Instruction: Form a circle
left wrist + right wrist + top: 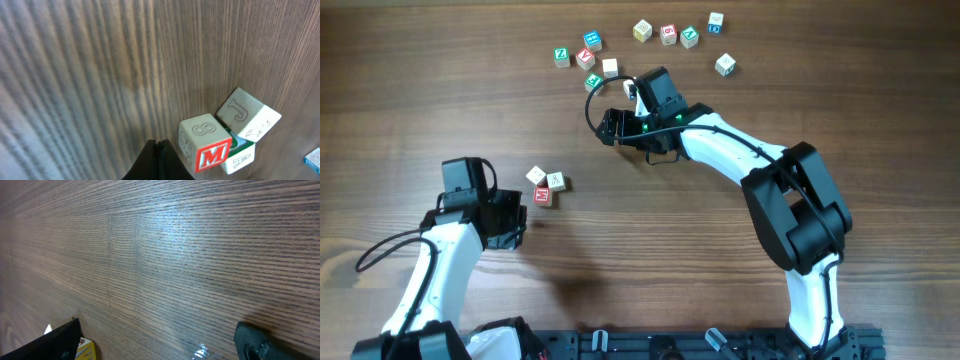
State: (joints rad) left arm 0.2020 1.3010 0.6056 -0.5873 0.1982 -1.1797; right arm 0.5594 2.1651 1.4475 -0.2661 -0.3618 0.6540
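left pincer (158,150), pressed closed and empty, sits beside the circle (546,186) of three cubes, likely to nudge; right pincer (610,127) gapes empty near spare cubes (588,55).

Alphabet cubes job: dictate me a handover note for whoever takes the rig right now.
Left gripper: shut, empty, just beside the cluster.
Right gripper: open, empty, by the loose cubes.
Done: the cluster is three cubes sitting tight together, one showing a red M.
Left: no ring yet; more of the loose cubes probably need bringing over.
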